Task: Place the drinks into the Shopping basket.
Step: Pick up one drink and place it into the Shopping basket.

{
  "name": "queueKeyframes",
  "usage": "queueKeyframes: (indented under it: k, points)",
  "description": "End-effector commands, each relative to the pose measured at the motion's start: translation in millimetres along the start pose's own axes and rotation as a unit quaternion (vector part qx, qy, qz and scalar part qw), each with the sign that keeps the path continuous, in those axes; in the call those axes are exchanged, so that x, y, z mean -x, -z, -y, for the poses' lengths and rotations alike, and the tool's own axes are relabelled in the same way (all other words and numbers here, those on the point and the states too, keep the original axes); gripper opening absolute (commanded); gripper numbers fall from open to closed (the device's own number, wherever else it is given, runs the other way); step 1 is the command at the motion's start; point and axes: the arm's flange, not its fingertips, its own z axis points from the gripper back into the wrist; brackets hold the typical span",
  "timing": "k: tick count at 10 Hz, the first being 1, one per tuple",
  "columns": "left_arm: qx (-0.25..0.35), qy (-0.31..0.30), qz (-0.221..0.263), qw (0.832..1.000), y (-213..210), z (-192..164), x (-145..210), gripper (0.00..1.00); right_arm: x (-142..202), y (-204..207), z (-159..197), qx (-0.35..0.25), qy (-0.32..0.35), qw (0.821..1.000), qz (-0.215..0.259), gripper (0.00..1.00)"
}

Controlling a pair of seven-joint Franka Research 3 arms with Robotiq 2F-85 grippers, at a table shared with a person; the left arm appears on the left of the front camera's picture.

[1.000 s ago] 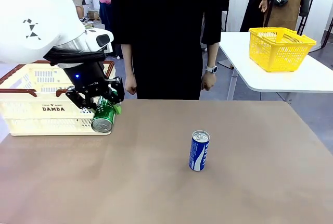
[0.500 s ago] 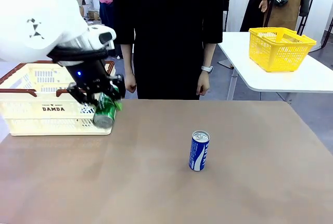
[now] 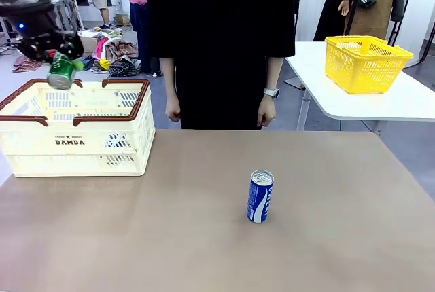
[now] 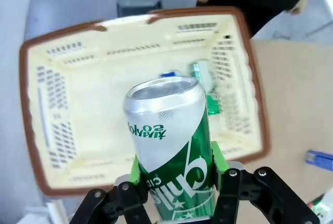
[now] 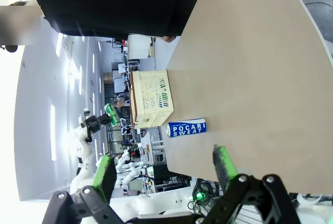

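1. Two drink cans are in sight: the green can is up in the air at the far left, and the blue can stands upright on the brown table, a little right of its middle and well apart from everything else.
2. Left gripper: its green pads pinch the green can by its lower body, silver top pointing away from the wrist and the can tilted in the front view.
3. From the left wrist, the held can hangs above the open inside of the Shopping basket, clear of its rim.
4. Some green and blue items lie on the basket floor toward one wall; what they are I cannot tell.
5. The Shopping basket sits at the table's far left, its "DAMDA" side facing the near edge.
6. Right gripper: fingers spread wide with nothing between them, high off the table; the blue can and the basket lie far beyond it.
7. A person in black stands at the far edge, both hands hanging down, touching nothing.
8. A yellow basket rests on a white table at the far right.
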Motion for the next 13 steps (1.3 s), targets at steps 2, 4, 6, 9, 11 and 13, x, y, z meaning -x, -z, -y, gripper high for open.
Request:
queueKeyframes:
  k: [2, 4, 6, 9, 11, 13]
  points:
    - [-0.003, -0.02, -0.053, 0.998, 16, -31, -16, 0.0, 0, 0, -2, -0.003, -0.005, 1.0, 0.0, 1.0]
    - [-0.012, -0.014, -0.042, 0.999, 34, -36, -15, 0.0, 0, 0, -2, -0.003, -0.005, 1.0, 0.0, 1.0]
    - [-0.012, -0.014, -0.042, 0.999, 34, -36, -15, 0.0, 0, 0, -2, -0.003, -0.005, 1.0, 0.0, 1.0]
    - [-0.026, 0.007, -0.073, 0.997, 53, -30, -42, 0.0, 0, 0, -2, -0.003, -0.005, 1.0, 0.0, 1.0]
    - [-0.049, 0.071, -0.126, 0.988, 95, -22, -60, 0.0, 0, 0, -2, -0.003, -0.005, 1.0, 0.0, 1.0]
    - [-0.049, 0.079, -0.169, 0.981, 125, -26, -48, 0.0, 0, 0, -2, -0.003, -0.005, 1.0, 0.0, 1.0]
